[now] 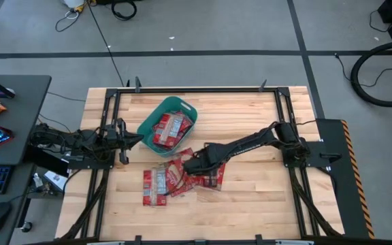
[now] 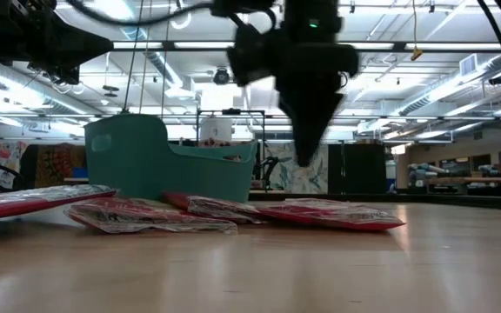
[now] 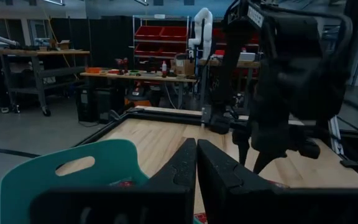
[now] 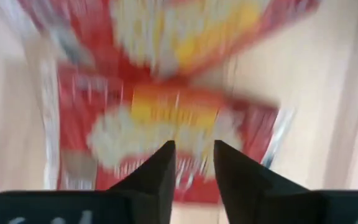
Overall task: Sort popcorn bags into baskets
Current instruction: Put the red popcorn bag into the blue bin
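Sorting partly done. The teal basket point(image 1: 168, 124) sits toward the far side of the counter point(image 1: 250, 204), tilted toward my left arm, and already holds at least two red popcorn bags point(image 1: 169, 129); the exact count inside I cannot make out from overhead. A loose pile of popcorn bags point(image 1: 175, 178) lies on the counter just in front of the basket, overlapping one another, roughly four by my estimate, so most of the job is left. My right gripper point(image 1: 194, 163) hangs above the pile's right part, pointed down; in the low view its tip is clear of the packets, not touching. Its fingers point(image 4: 160, 171) stand a narrow gap apart with nothing between them, and directly beneath them is one packet point(image 4: 166, 130), red with white and yellow print. Judging from that, the step in hand is the descent for the next pick. My left gripper point(image 3: 196, 163) waits just beside the basket's left rim, its fingers pressed together, empty. Bags in the pile overlap, so taking one alone may drag a neighbour along.
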`<state>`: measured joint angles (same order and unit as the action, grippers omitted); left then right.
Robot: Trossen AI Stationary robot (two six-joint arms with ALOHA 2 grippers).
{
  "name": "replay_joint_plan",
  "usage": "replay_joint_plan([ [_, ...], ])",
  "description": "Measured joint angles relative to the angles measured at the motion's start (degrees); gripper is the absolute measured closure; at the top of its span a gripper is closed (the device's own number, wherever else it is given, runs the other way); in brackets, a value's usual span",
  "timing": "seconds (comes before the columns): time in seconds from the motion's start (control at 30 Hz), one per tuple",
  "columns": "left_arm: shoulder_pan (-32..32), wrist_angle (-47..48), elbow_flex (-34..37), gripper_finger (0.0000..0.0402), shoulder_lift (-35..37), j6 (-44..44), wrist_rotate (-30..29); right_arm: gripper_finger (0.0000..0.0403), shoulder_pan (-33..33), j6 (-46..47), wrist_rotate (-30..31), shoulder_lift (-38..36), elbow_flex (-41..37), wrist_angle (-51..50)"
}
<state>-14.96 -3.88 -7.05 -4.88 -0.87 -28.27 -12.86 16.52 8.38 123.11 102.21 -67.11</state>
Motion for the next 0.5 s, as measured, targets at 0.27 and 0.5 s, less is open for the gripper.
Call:
replay_joint_plan([
  [0.27,0.0,0.0,0.0,0.0383,0.0,0.0,0.0,0.0209,-1.7,8.6,-0.4,0.0,-3.3,-8.7],
  [0.5,0.0,0.0,0.0,0.0383,0.0,-0.3,0.0,0.0187,0.3,5.1,2.2,0.0,-4.1,-7.8],
])
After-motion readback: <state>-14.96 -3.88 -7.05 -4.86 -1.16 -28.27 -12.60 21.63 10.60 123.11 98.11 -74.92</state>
